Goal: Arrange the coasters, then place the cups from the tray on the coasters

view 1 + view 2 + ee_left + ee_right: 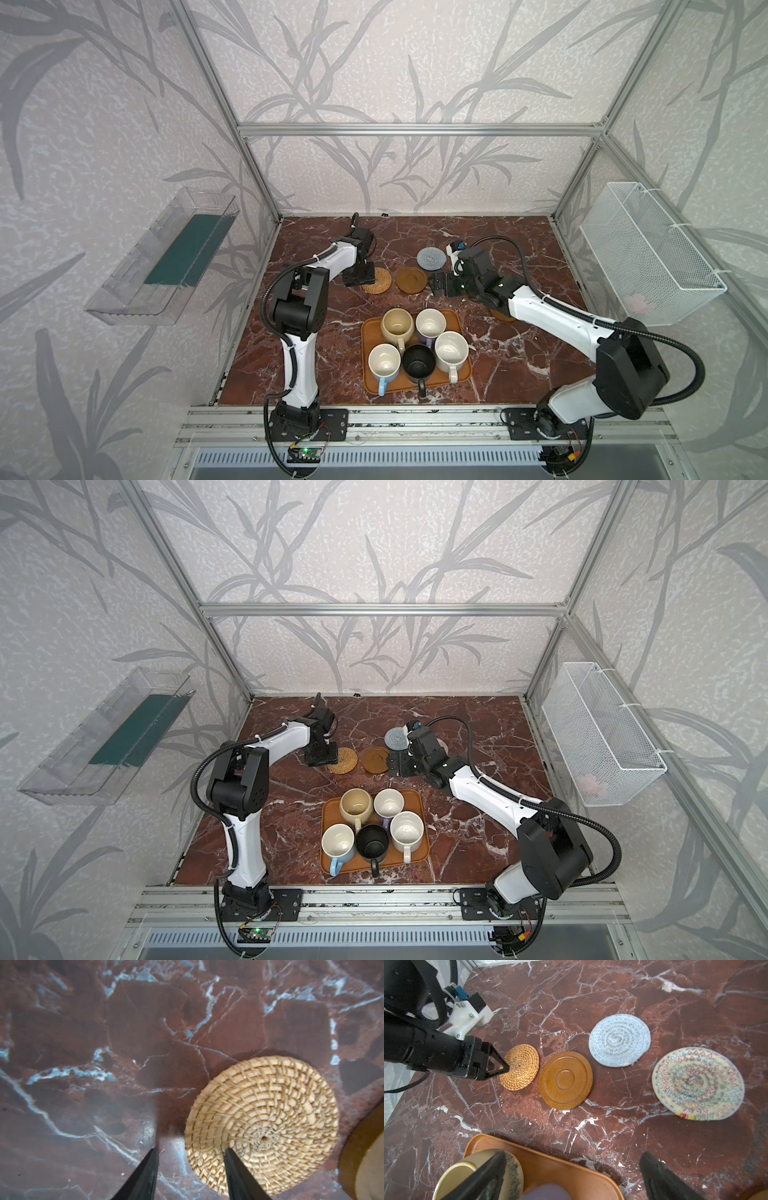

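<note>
We see the red-brown marble tabletop [519,249] carrying everything. On its near half lies the orange-brown tray [466,371], and all five mugs stand upright and crowded together on it. The beige mug [397,325] and the lavender mug [431,323] share the far side. The white mug [451,351] is on the right, the black mug [418,363] is in the near middle and the light blue mug [384,362] is at the near left.

Beyond the tray, the coasters lie flat on the marble in a loose row. The cream rope coaster [697,1083], stitched with coloured zigzags, is at the right end, and in both top views the right wrist mostly hides it. The blue-grey woven coaster [431,257] sits a little farther back. The smooth brown coaster [411,280], which has raised rings, lies just beside the tan rattan coaster [381,283]; we cannot tell whether their rims touch. Part of a second brown coaster [500,316] shows from under the right arm.

The left pincer [190,1150] is down at the rattan coaster's left rim with its fingers parted. One tip is over the weave and the other over bare marble, so the rim runs between them without being pinched. The right pincer [574,1154] is spread wide and holds nothing. It hovers well above the table between the tray's far edge and the smooth brown coaster.
</note>
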Robot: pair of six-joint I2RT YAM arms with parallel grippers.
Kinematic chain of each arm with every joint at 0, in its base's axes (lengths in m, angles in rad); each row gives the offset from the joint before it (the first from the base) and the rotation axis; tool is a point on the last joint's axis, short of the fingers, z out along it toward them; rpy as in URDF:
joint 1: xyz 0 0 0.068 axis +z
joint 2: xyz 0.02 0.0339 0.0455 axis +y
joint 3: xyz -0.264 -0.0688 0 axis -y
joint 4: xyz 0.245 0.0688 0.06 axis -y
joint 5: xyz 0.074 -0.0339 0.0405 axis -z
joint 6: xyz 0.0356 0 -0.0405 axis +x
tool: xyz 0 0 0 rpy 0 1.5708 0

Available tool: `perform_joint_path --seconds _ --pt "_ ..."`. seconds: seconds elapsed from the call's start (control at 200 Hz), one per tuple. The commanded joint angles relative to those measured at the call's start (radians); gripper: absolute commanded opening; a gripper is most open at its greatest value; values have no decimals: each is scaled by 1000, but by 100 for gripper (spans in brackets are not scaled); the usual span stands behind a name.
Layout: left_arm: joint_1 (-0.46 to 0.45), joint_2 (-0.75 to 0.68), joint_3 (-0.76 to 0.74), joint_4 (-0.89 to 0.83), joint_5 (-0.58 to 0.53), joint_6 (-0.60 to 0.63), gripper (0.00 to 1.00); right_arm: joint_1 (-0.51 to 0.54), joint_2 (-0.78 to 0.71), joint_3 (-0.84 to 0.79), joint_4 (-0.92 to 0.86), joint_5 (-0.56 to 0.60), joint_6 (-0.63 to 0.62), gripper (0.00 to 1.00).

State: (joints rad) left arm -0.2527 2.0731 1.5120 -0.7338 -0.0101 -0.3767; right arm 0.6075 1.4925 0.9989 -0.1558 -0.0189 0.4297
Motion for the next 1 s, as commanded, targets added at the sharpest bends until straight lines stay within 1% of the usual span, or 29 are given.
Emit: perform_joint_path --seconds 0.0,0.11,0.175,0.225,0.325,0.47,0.555,0.645,0.735,0.88,0.995 --pt "6 16 24 -96 -110 -14 51 -9 -45 -32 37 23 22 99" --pt "19 -12 2 -94 -164 -20 51 -11 -59 -37 24 31 18 99" --pt "33 -26 -4 -99 -171 -25 51 -11 -66 -40 21 33 17 99" --pt "51 -39 -16 -91 -155 -38 51 -11 -72 -45 21 34 19 99" --pt "83 -71 -53 -51 -83 -67 50 -12 -79 -53 25 33 25 99" --pt "118 -78 -61 -54 -103 -70 50 -12 -85 -49 15 28 29 99" --pt "138 -76 -50 -56 -92 -69 50 -11 -91 -55 19 31 30 99" --pt "136 -87 -37 -77 -82 -69 50 -11 -90 -57 22 34 33 99" --pt "133 -122 -60 -57 -73 -73 50 -12 -87 -57 21 31 34 99" --pt "132 -132 -53 -63 -68 -73 51 -12 -84 -53 25 30 40 99" --pt "129 -164 -37 -77 -76 -77 54 -11 -84 -44 15 20 43 100"
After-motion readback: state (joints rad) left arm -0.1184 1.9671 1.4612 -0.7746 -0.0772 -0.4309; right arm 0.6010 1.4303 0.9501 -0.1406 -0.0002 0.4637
